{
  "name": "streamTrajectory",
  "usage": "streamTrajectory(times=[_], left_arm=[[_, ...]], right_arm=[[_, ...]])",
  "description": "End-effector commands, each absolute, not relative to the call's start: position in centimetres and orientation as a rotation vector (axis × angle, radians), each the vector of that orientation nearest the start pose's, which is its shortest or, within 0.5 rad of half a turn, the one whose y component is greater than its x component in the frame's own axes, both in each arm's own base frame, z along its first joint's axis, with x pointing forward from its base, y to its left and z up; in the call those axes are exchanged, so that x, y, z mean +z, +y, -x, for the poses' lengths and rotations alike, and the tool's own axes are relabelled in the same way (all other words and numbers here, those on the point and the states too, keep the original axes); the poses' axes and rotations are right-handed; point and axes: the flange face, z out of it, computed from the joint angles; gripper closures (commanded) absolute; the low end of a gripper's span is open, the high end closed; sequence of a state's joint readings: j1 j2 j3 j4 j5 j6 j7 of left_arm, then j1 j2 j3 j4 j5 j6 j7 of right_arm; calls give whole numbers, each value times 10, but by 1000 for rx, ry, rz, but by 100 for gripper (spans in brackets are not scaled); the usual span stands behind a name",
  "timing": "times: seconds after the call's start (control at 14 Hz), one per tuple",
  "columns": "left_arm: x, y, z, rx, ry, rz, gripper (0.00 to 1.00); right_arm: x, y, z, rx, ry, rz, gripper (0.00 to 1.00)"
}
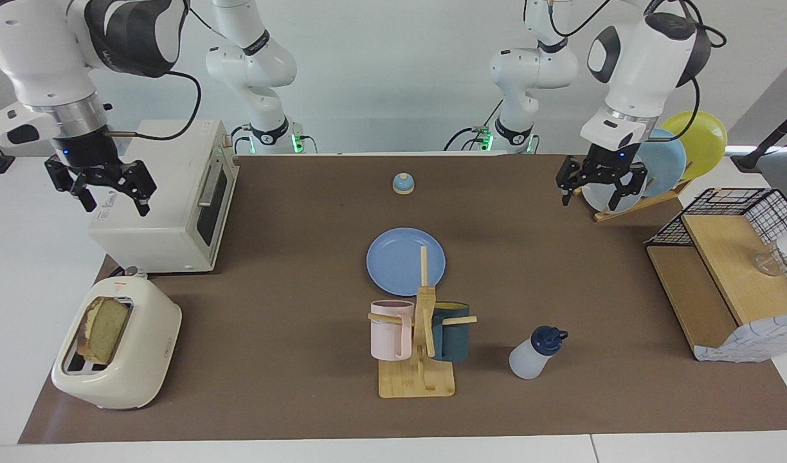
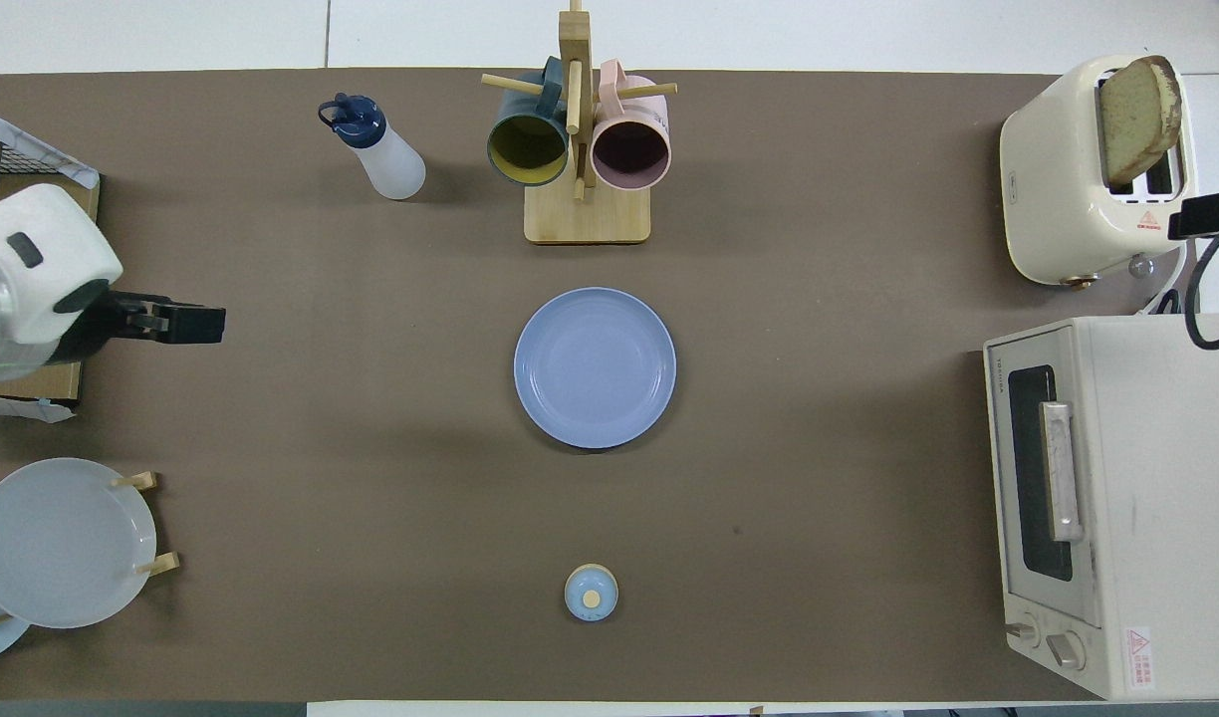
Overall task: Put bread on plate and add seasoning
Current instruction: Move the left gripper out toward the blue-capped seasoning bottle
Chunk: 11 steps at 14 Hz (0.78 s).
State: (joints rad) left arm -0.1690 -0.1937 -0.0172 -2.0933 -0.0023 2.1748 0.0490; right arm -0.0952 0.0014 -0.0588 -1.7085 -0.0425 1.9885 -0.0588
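The bread stands upright in a slot of the cream toaster at the right arm's end of the table; it also shows in the overhead view. The blue plate lies bare at the table's middle. The seasoning bottle stands farther from the robots than the plate, toward the left arm's end. My right gripper is open and empty, raised over the toaster oven's outer edge. My left gripper is open and empty, raised in front of the plate rack.
A white toaster oven stands nearer to the robots than the toaster. A wooden mug rack with a pink and a dark mug stands between plate and table edge. A small bell, a plate rack and a wire-basket shelf also stand here.
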Motion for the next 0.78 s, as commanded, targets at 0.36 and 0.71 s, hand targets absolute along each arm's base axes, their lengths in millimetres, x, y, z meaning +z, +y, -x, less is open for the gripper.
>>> streamTrajectory(times=[0.36, 0.71], left_arm=[[414, -147, -503, -859, 379, 3092, 0], [363, -155, -513, -1150, 348, 3041, 0]], right_arm=[[548, -122, -629, -717, -167, 3194, 0], [502, -142, -676, -817, -178, 3191, 0]])
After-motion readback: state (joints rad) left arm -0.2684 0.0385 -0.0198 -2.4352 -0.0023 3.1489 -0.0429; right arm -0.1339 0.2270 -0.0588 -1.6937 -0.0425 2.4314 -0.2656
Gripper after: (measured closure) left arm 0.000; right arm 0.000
